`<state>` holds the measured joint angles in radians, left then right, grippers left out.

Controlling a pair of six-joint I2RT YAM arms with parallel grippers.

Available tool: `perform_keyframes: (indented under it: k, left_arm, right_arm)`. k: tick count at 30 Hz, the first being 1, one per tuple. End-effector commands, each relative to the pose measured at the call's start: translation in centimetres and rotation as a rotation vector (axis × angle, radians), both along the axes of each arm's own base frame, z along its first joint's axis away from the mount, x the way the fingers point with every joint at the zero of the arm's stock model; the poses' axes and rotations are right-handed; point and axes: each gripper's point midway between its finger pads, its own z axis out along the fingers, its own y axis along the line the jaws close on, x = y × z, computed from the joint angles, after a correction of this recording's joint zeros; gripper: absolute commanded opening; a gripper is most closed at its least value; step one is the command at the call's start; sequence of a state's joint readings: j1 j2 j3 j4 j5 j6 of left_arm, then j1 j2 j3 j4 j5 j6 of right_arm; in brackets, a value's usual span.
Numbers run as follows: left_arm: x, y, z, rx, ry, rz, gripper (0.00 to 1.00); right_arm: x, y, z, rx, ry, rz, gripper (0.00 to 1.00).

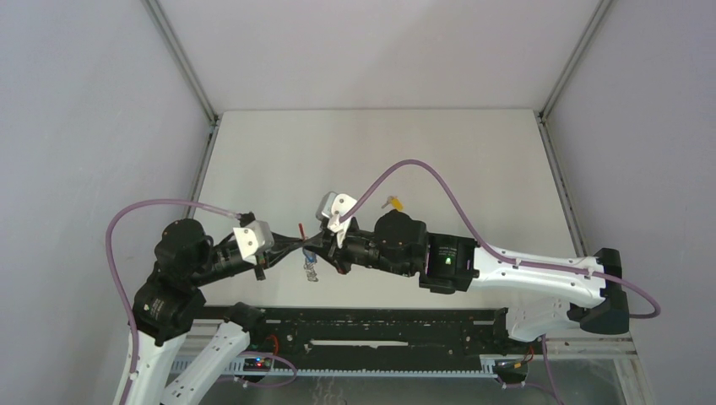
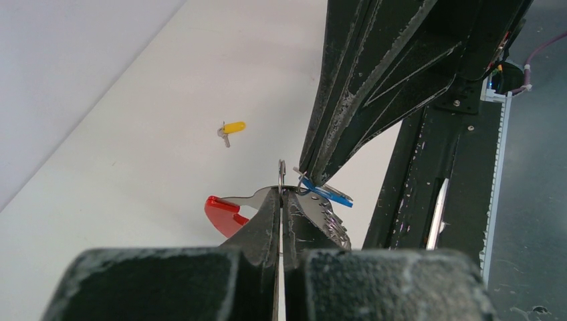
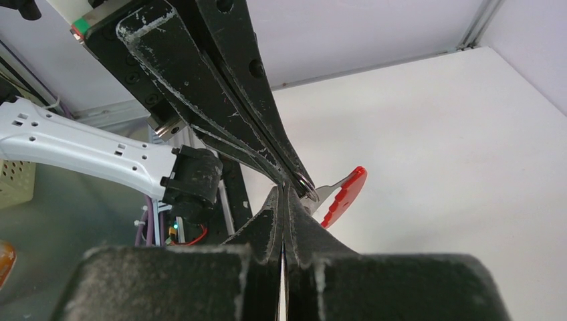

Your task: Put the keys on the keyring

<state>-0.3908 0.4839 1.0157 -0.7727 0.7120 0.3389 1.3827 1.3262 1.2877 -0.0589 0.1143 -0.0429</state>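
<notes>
My left gripper (image 2: 281,190) is shut on the thin metal ring of the keyring (image 2: 281,168), held above the table. The red tag (image 2: 224,214) sticks out to its left and a toothed metal key (image 2: 332,226) hangs to its right. From above, my right gripper (image 2: 309,176) is shut on the blue key (image 2: 329,194), right against the ring. In the right wrist view the right gripper (image 3: 283,194) meets the left fingers (image 3: 267,144) at the ring (image 3: 307,186), by the red tag (image 3: 345,194). The yellow key (image 1: 393,202) lies alone on the table (image 1: 473,169).
A black rail (image 1: 380,331) runs along the near table edge below both grippers. Grey walls and metal frame posts (image 1: 181,59) close in the table at the left, back and right. A grey key cluster (image 1: 311,270) hangs under the grippers.
</notes>
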Motion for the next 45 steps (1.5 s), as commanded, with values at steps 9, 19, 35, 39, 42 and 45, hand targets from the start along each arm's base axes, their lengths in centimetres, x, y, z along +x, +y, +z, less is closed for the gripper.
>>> perform_keyframes:
  k: [9,19,35,39,42,45]
  left_arm:
    - [-0.4,0.1,2.1,-0.022,-0.062,-0.008,0.00]
    - [-0.5,0.2,2.4,-0.022,-0.079,-0.003,0.00]
    - [-0.7,0.4,2.4,-0.020,-0.093,-0.002,0.00]
    - [-0.7,0.4,2.5,-0.019,-0.099,-0.005,0.00]
    - [-0.8,0.4,2.5,-0.019,-0.102,-0.005,0.00]
    - [-0.9,0.4,2.5,-0.019,-0.106,-0.007,0.00]
  right_arm:
    - [0.3,0.6,2.7,0.105,0.001,-0.015,0.00]
    - [0.7,0.5,2.0,0.076,0.005,-0.033,0.00]
    - [2.0,0.1,2.3,0.087,0.016,-0.117,0.00]
    - [2.2,0.1,2.2,0.085,0.016,-0.128,0.00]
    - [2.3,0.1,2.1,0.090,0.032,-0.135,0.00]
    - [2.4,0.0,2.1,0.093,0.040,-0.144,0.00]
